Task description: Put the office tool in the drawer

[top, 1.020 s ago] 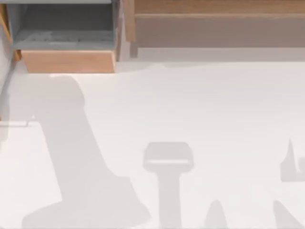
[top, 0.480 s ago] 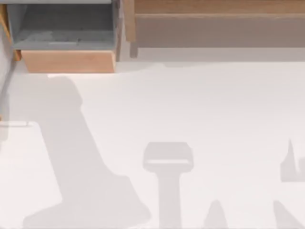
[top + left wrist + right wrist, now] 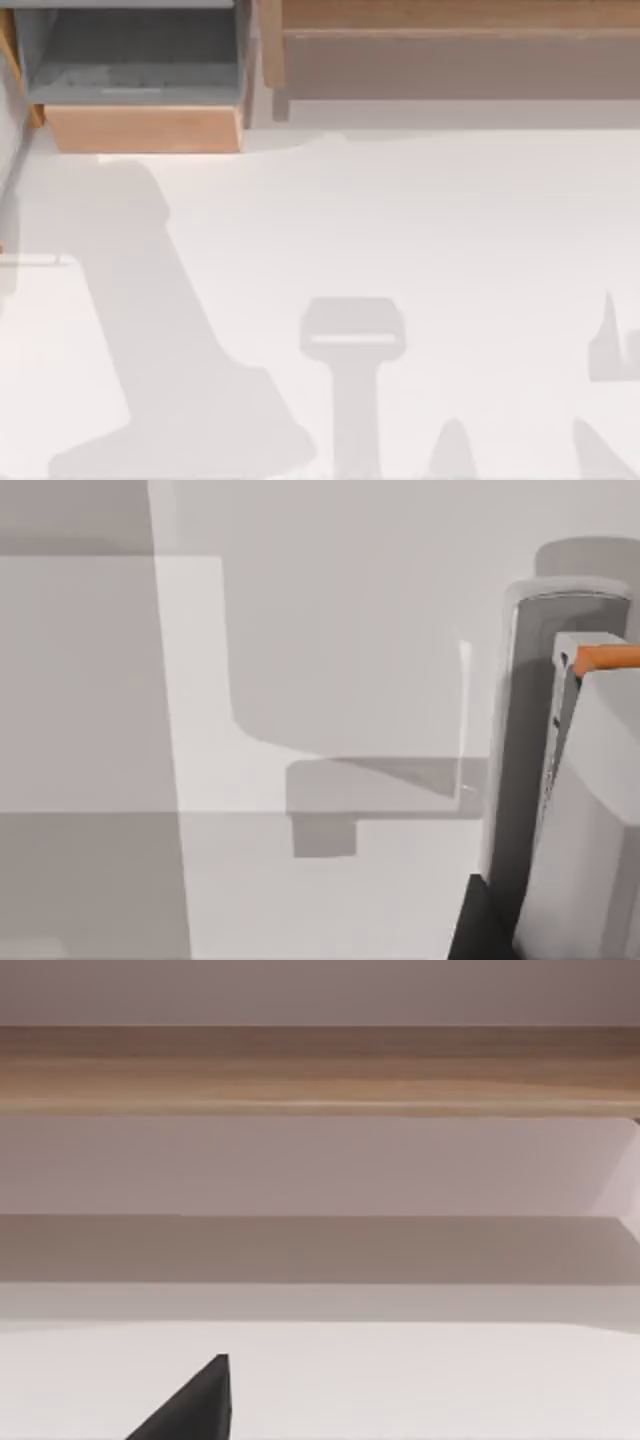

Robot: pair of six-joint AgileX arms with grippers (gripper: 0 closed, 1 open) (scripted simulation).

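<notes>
drawer open at far left, grey inside | office tool not located on the white table | gripper openings cannot be told | risk: reaching blind, arm strikes drawer front

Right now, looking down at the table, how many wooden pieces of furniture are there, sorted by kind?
Drawer, light wood with a grey interior, pulled open at the top view's upper left: 1
Long wooden shelf, along the far edge to the right of the drawer: 1
Total: 2
</notes>
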